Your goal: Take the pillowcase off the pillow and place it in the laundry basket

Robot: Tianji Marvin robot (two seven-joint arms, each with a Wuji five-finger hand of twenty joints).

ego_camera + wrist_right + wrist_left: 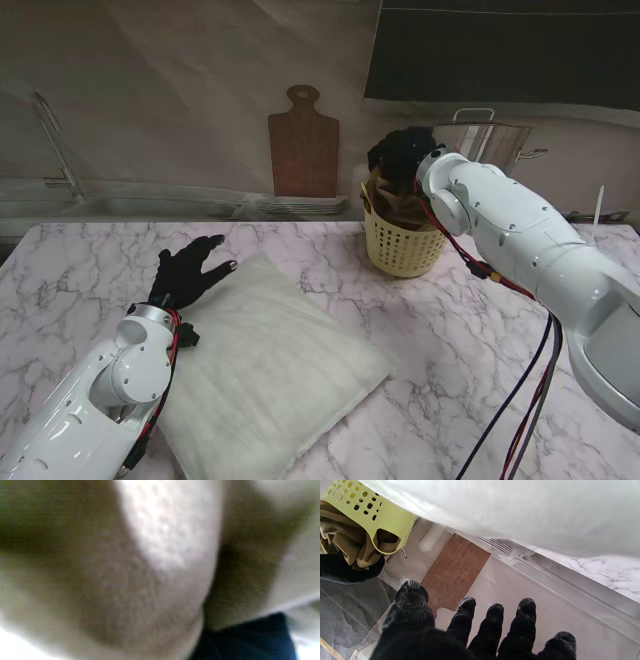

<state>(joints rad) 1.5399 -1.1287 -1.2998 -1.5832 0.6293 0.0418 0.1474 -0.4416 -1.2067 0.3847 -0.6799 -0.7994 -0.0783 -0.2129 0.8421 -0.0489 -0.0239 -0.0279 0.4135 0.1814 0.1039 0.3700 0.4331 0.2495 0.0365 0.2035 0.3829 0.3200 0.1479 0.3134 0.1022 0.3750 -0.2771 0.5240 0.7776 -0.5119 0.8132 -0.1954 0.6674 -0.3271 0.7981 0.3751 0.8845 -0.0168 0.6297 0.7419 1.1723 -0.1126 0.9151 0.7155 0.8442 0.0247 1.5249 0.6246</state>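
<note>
On the marble table, bare pillow point(265, 365) lying diagonally, left robot hand point(188, 272) splayed empty, right robot hand point(402, 153) over basketed pillowcase point(392, 203), grip unclear.

Left hand point(187, 272): fingers spread, empty, hovering just beside the bare pillow point(270, 370).
Right hand point(400, 153): over the laundry basket point(402, 245), against the brown pillowcase point(392, 200) inside; grip unclear.
Bench point(440, 340): marbled, under both.

No legible text or labels.
</note>
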